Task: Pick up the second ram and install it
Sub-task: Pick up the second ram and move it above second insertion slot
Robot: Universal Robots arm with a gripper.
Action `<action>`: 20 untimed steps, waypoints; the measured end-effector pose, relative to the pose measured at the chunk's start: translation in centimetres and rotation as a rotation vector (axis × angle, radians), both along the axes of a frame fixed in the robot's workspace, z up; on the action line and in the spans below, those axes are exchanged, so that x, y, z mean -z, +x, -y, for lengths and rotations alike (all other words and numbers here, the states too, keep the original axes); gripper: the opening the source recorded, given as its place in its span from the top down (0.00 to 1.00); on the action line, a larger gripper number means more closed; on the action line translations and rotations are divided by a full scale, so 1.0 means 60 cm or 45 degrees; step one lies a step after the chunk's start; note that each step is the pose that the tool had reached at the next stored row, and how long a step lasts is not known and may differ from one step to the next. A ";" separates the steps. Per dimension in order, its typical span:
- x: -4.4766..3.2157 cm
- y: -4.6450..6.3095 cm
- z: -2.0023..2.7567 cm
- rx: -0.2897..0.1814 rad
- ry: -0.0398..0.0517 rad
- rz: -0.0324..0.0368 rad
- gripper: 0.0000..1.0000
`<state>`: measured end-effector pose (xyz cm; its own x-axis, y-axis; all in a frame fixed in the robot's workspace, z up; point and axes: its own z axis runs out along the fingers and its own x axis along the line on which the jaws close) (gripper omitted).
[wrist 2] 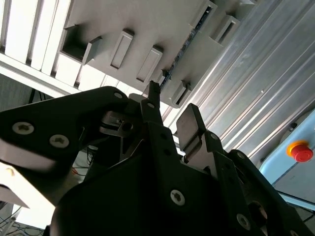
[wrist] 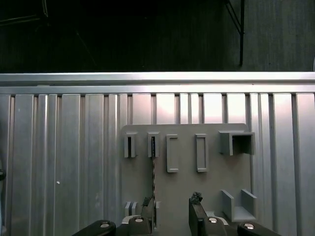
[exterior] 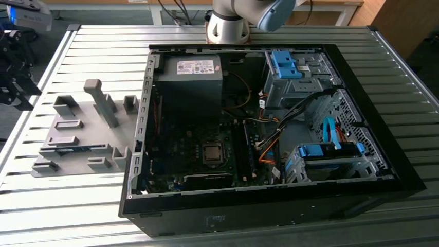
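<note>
— Pincer (wrist: 172,216): what state?
— Open. Its fingers (wrist 2: 153,96) stand apart above the grey fixture (wrist: 211,196) on the slatted desk (wrist: 64,162).
— And the second ram (wrist: 153,177)?
— It stands on edge in the fixture, with its long axis parallel to the desk's slats and one end just beside a finger. In the exterior view it runs left to right, beside the open computer case (exterior: 387,159).

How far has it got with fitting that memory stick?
Nothing looks done yet: the second ram sits on edge in the grey fixture. In hand: the gripper hangs open over that fixture, holding nothing. Left: both the pick-up and the seating in the open computer case.
</note>
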<state>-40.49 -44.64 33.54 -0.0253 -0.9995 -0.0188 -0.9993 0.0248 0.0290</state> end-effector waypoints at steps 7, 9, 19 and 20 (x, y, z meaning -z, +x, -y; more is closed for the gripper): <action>0.021 0.000 0.0126 0.000 0.000 0.0002 0.58; 0.027 0.000 0.0142 0.000 0.000 0.0004 0.58; 0.029 0.000 0.0143 0.000 -0.001 0.0016 0.58; 0.030 0.000 0.0142 0.000 -0.003 0.0036 0.58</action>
<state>-40.49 -45.50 31.76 -0.0253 -0.9995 -0.0167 -0.9994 0.0249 0.0261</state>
